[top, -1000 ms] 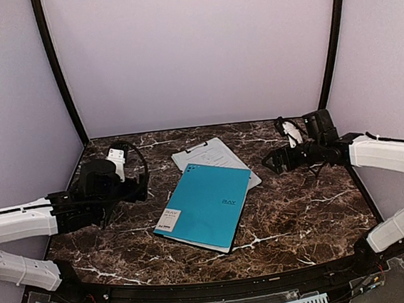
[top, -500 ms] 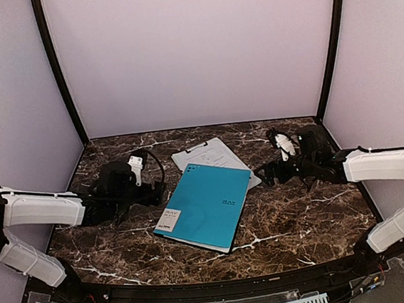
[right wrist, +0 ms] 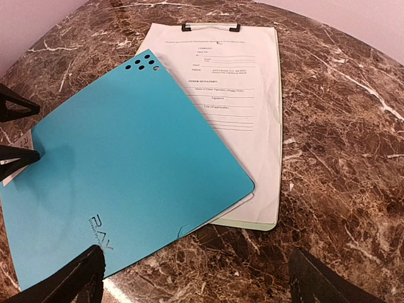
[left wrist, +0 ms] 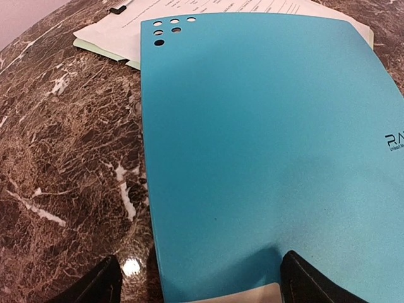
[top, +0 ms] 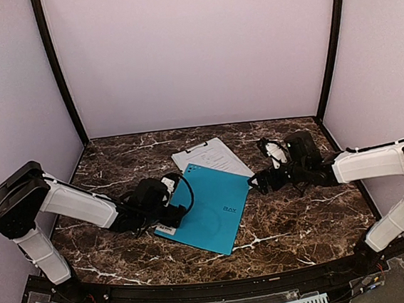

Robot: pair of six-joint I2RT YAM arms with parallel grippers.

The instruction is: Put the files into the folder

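The teal folder [top: 215,209] lies shut and flat mid-table, its white label [left wrist: 233,297] at the near-left corner. One printed white sheet of the files [right wrist: 237,95] sits under the clip of a pale green clipboard [right wrist: 252,223], partly covered by the folder [right wrist: 126,164]. A second white edge peeks from under the folder's right corner. My left gripper [top: 171,213] is open, low at the label corner, one finger [left wrist: 95,287] over the marble and the other [left wrist: 309,284] over the folder [left wrist: 265,139]. My right gripper [top: 256,182] hangs open just off the folder's right corner.
The dark marble table [top: 302,220] is ringed by pale walls with black posts at the back corners. The clipboard's metal clip [right wrist: 210,26] points to the far side. Bare marble lies right of the clipboard and in front of the folder.
Both arms have swung inward. My left gripper moved right to the folder's label corner and its jaws narrowed a little. My right gripper moved left and down toward the folder's right corner.
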